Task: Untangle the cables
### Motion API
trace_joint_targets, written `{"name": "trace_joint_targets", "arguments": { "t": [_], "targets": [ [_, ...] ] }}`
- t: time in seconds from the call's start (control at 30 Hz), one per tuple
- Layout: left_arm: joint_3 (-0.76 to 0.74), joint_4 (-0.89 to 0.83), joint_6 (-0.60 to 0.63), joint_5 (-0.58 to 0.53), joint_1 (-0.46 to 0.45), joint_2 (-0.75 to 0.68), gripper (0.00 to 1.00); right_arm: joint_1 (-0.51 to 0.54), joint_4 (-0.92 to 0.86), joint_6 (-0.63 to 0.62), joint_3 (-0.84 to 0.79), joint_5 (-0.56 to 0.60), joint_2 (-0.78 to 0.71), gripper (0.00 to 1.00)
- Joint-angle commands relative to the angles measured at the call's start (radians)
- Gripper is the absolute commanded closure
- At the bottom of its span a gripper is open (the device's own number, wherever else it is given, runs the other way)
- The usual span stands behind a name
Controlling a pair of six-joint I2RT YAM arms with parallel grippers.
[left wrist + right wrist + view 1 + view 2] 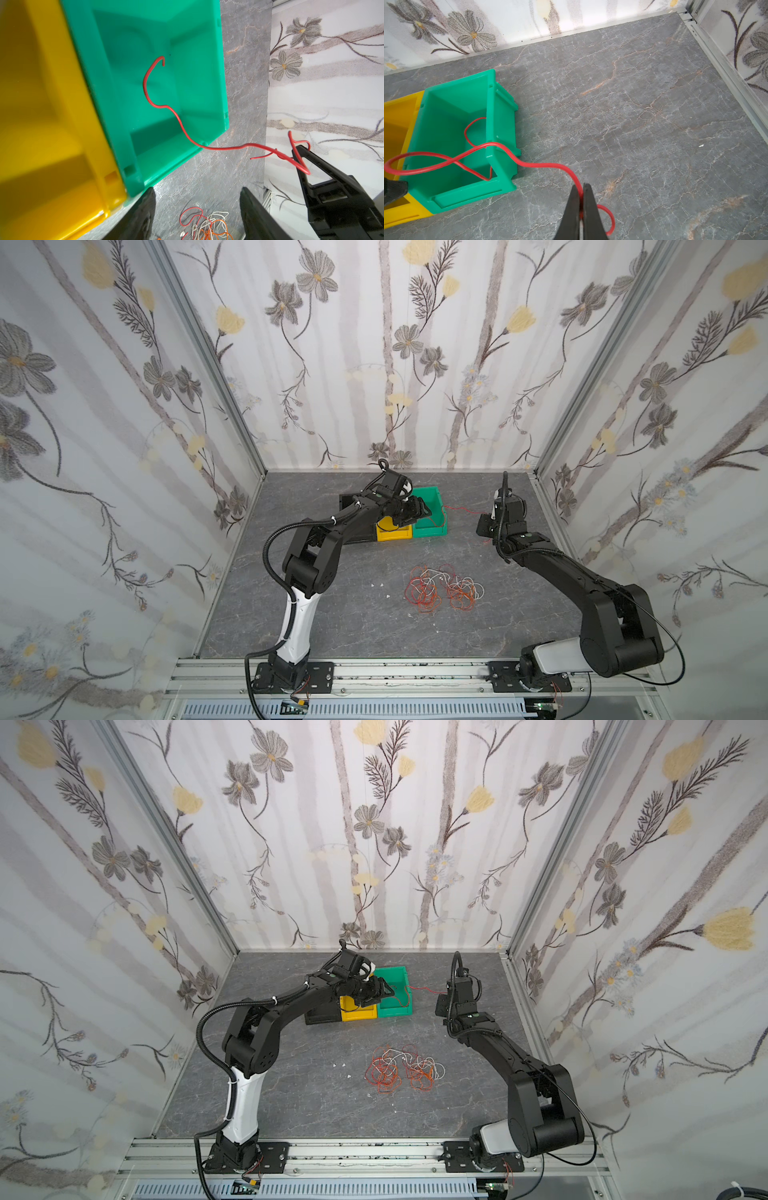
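A tangle of red, orange and white cables [442, 590] [404, 1070] lies on the grey table, in front of the bins; its edge shows in the left wrist view [204, 223]. One red cable [461, 511] [424, 990] [158, 107] [542, 165] is separate: one end lies inside the green bin [430, 531] [395, 1011] [222, 83] [502, 124], and it runs over the rim to my right gripper [482, 515] [440, 994] [580, 186], which is shut on it. My left gripper [424, 508] [386, 988] [197, 189] hovers open over the bins, holding nothing.
A yellow bin [392, 536] [357, 1016] [41, 124] [396, 116] stands against the green one, with a black bin [320, 1017] further left under the left arm. Small white scraps [379, 585] dot the table. Patterned walls close the back and sides.
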Motion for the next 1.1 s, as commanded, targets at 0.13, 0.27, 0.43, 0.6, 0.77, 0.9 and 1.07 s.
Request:
{"name": "trace_joint_targets", "arguments": {
  "t": [0.13, 0.27, 0.43, 0.6, 0.77, 0.9, 1.07],
  "targets": [
    [-0.114, 0.040, 0.017, -0.031, 0.038, -0.112, 0.35, 0.112, -0.118, -0.117, 0.168, 0.170, 0.089, 1.00],
    [-0.189, 0.062, 0.022, -0.035, 0.066, -0.170, 0.35, 0.181, -0.192, -0.166, 0.274, 0.263, 0.166, 1.00],
    [-0.265, 0.069, 0.037, -0.028, 0.098, -0.218, 0.35, 0.241, -0.248, -0.197, 0.381, 0.332, 0.267, 1.00],
    [-0.315, 0.090, 0.037, -0.010, 0.128, -0.245, 0.36, 0.281, -0.272, -0.208, 0.466, 0.363, 0.337, 1.00],
    [-0.343, 0.101, 0.039, 0.006, 0.146, -0.252, 0.36, 0.294, -0.342, -0.182, 0.571, 0.367, 0.410, 1.00],
    [-0.342, 0.101, 0.041, 0.017, 0.154, -0.240, 0.36, 0.282, -0.458, -0.093, 0.673, 0.326, 0.473, 1.00],
    [-0.340, 0.096, 0.045, 0.035, 0.157, -0.227, 0.37, 0.236, -0.568, 0.095, 0.745, 0.156, 0.506, 1.00]
  ]
}}
